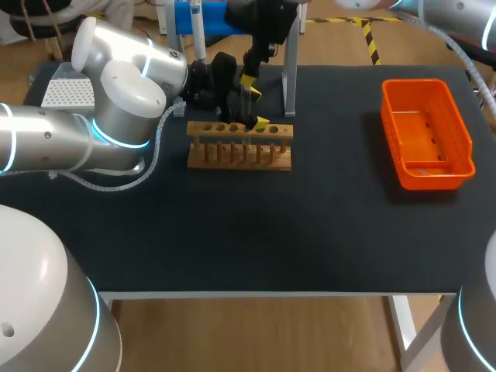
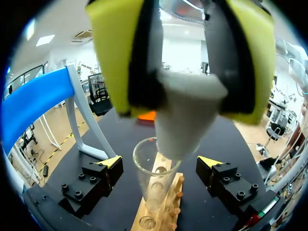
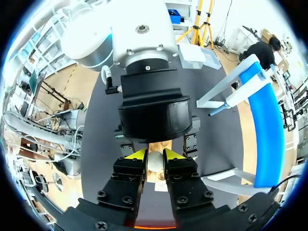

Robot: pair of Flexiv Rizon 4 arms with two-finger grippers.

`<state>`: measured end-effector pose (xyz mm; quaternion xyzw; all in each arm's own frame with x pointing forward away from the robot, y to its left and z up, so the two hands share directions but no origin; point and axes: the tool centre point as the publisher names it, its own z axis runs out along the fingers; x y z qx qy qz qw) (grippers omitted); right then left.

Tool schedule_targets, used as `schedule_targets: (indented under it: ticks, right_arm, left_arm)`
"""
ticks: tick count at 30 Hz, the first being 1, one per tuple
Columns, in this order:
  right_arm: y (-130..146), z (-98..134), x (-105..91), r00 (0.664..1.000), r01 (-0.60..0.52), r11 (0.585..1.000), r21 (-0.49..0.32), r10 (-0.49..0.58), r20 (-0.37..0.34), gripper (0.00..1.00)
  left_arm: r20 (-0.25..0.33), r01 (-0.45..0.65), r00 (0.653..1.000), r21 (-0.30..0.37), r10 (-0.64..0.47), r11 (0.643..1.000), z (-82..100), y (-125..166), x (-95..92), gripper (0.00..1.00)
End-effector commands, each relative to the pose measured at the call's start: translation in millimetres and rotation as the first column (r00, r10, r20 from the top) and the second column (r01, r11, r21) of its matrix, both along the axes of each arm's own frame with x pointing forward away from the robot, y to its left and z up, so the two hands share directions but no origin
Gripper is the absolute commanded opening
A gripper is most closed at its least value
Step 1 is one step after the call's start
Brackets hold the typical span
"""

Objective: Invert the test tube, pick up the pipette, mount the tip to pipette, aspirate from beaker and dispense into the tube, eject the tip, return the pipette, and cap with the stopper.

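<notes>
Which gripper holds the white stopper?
The right gripper, shut on the stopper above the test tube; the left gripper stands open around it.

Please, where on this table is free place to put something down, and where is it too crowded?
Free: the wide table strip in front of the wooden rack, and the patch between rack and orange basket. Crowded: at the rack, where left claw and right claw meet over the test tube, pipette stand just behind.

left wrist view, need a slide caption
Right gripper holding the white stopper over the open test tube in the wooden rack
</notes>
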<state>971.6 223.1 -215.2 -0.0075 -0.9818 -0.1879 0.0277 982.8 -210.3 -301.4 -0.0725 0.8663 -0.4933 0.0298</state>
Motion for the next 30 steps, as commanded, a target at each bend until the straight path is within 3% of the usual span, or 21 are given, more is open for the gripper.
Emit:
schedule_targets:
  ticks: [1, 30]
  right_arm:
    - [-3.4, 3.0, -3.2, 1.0, 0.003, 1.0, 0.004, -0.003, 0.009, 0.0]
    - [0.8, -2.9, 2.2, 1.0, 0.021, 1.0, 0.019, -0.022, 0.018, 0.0]
  left_arm:
    - [-0.001, 0.003, 1.0, 0.001, -0.003, 1.0, 0.1, 0.4, 0.9, 1.0]
    - [-0.001, 0.003, 1.0, 0.001, -0.003, 1.0, 0.1, 0.4, 0.9, 1.0]
